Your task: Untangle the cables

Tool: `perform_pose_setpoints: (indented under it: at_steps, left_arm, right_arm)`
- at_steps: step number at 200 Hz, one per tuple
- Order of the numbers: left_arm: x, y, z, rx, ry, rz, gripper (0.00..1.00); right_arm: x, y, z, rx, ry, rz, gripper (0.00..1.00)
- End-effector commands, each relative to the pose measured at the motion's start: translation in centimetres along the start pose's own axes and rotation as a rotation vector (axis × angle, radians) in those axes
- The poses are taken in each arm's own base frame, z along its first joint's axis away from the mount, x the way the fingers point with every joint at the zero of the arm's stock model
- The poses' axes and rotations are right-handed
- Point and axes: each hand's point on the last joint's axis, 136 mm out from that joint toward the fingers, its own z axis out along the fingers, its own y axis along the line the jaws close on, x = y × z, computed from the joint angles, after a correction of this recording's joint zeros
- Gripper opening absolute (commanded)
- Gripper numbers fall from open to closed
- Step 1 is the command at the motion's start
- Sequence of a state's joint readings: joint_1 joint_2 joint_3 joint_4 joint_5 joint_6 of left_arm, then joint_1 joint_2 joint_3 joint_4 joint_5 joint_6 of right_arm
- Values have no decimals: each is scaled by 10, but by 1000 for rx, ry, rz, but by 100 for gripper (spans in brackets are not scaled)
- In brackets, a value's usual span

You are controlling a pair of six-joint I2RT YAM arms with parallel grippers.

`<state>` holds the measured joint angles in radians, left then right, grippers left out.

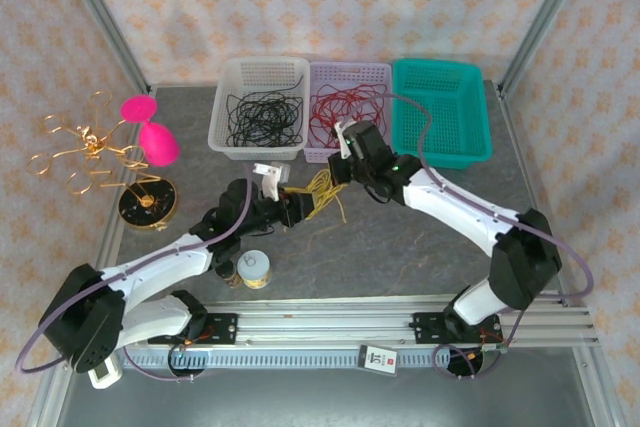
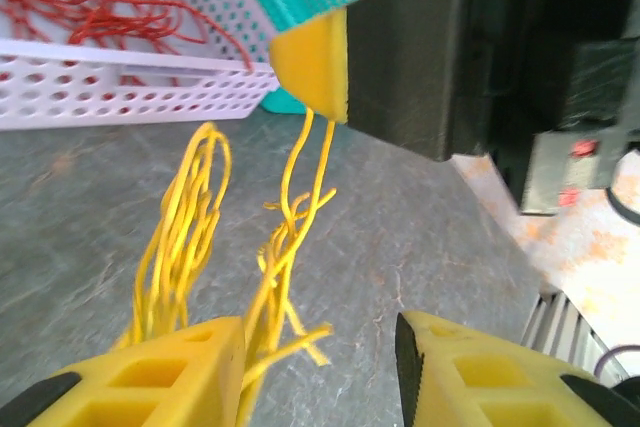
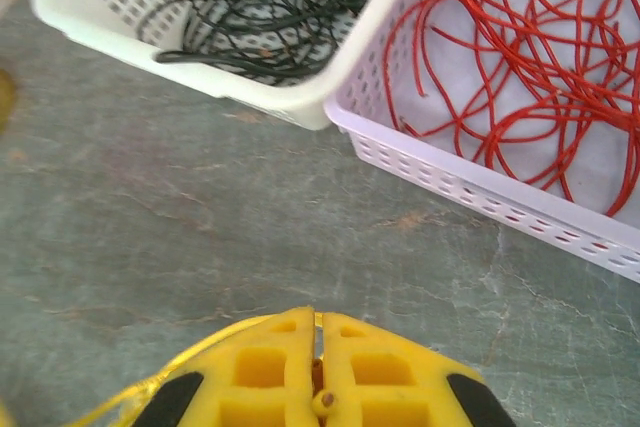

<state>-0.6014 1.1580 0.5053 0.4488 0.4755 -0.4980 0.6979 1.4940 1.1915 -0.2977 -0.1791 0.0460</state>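
Cables (image 2: pixel 190 237), thin, kinked yellow strands, hang over the mottled grey surface (image 2: pixel 430 227). The jaws of the right gripper (image 3: pixel 317 325) pinch one strand. Those of the left gripper (image 2: pixel 320 352) stand spread.

Your desk (image 1: pixel 400 247) holds: white basket (image 1: pixel 224 115), lilac basket (image 1: pixel 350 68), teal basket (image 1: pixel 478 117), gold wire ornament (image 1: pixel 85 142), pink toy (image 1: pixel 152 135), round tin (image 1: pixel 256 269).
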Motion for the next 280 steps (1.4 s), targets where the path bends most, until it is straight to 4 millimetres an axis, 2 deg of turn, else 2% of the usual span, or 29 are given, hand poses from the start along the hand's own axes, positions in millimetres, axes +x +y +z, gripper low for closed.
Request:
perform_pose_setpoints:
  at_steps: [1,19,44,57,72,87,105,127,148,172,198,224,245,280]
  left_arm:
    - [-24,-36,9,186,-48,121,45]
    - [-25,-37,19,217,-28,143,44]
    - [-25,5,30,64,-18,83,37]
    - [-23,27,28,-32,-24,54,37]
    - [-19,35,22,-69,-29,45,42]
    - [-16,36,17,-73,-33,40,51]
    - [-7,36,19,-64,7,40,56]
    - [6,32,28,-6,75,41,57]
    - [10,26,34,43,96,44,57]
    - [7,40,34,-34,94,34,36]
    - [3,31,26,-10,84,36,33]
    - [10,29,17,-15,111,41,42]
    - [18,30,13,-16,133,31,52]
    - [30,30,12,5,149,-3,53]
  right_arm:
    - [0,17,-18,-88,4,-23,2]
    - [1,23,-26,-133,-10,-38,2]
    - [1,20,-35,-135,-29,-31,1]
    - [1,19,-38,-147,-43,-27,1]
    - [4,19,-41,-165,-49,-30,0]
    - [7,21,-42,-177,-47,-41,0]
    - [7,22,-42,-187,-55,-50,0]
    - [3,24,-44,-202,-75,-62,0]
    - [1,26,-46,-210,-89,-71,0]
    - [2,21,-47,-187,-92,-69,0]
    - [5,9,-47,-141,-95,-54,0]
    - [4,-2,-45,-89,-105,-39,0]
    - [2,-3,-45,-95,-114,-31,0]
    - [2,0,-43,-108,-115,-26,0]
